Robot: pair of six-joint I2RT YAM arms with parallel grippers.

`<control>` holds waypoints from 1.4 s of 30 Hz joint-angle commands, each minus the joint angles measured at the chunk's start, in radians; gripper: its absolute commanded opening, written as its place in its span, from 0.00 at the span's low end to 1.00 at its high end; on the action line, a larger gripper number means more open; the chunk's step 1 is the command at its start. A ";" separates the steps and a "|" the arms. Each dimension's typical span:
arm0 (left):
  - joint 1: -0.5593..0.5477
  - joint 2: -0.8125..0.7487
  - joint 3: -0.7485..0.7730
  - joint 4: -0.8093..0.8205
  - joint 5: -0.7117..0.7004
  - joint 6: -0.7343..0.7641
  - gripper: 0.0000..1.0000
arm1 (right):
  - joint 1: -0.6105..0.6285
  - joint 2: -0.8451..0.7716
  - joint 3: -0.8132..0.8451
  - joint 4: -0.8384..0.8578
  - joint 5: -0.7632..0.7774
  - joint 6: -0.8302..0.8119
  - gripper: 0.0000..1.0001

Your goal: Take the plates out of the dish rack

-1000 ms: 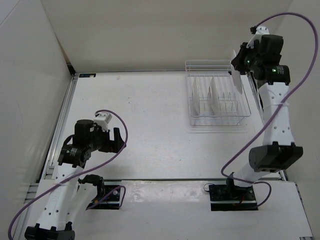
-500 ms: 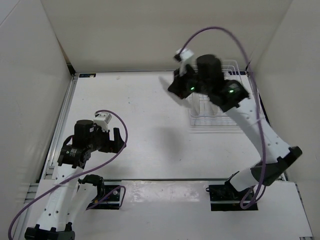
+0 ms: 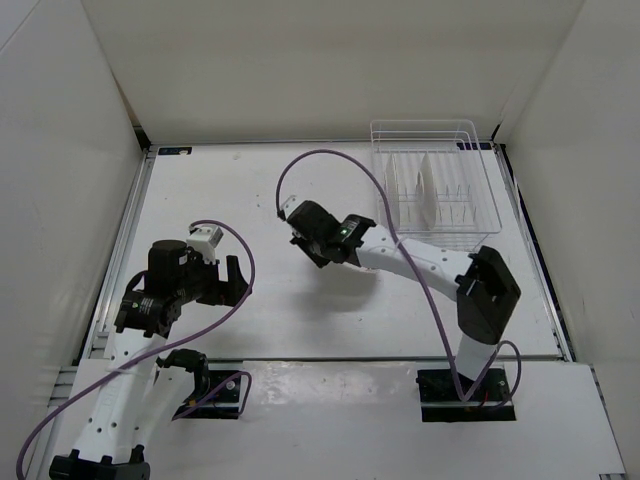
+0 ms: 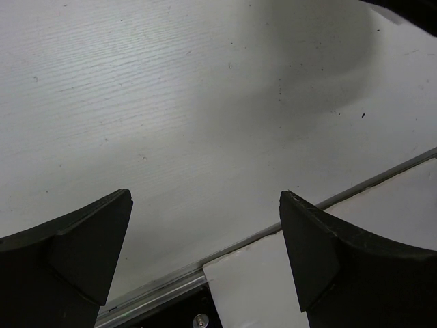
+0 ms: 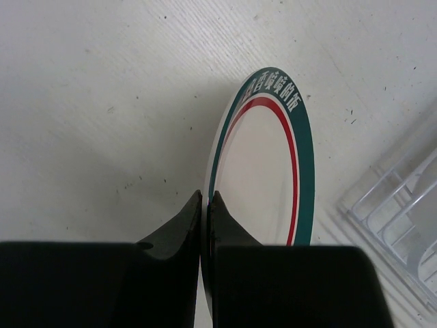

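The right gripper [image 5: 206, 199] is pinching the green-and-red rimmed plate [image 5: 273, 164] by its rim, fingers closed tight on the edge. It is holding the plate low over the middle of the bench [image 3: 250, 190], just off the left side of the dish rack [image 3: 376, 170]. This reads as the set-down step: the plate is out of the rack and hanging on edge, steeply tilted. Whether its far rim is touching the surface, I cannot tell. The next move, I'd say, calls for tipping it flat and easing the fingers apart. Other plates [image 3: 427, 192] are standing upright in the rack at the far-right corner. The left gripper [image 4: 205, 205] is idling by the near-left corner, spread wide, gripping nothing. The surface is showing white and lightly speckled, and plain white walls [image 3: 300, 60] are boxing the bench in.
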 commanded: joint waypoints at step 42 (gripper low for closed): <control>-0.004 -0.011 0.008 -0.004 0.008 0.004 1.00 | 0.046 0.186 0.208 0.011 -0.022 0.231 0.56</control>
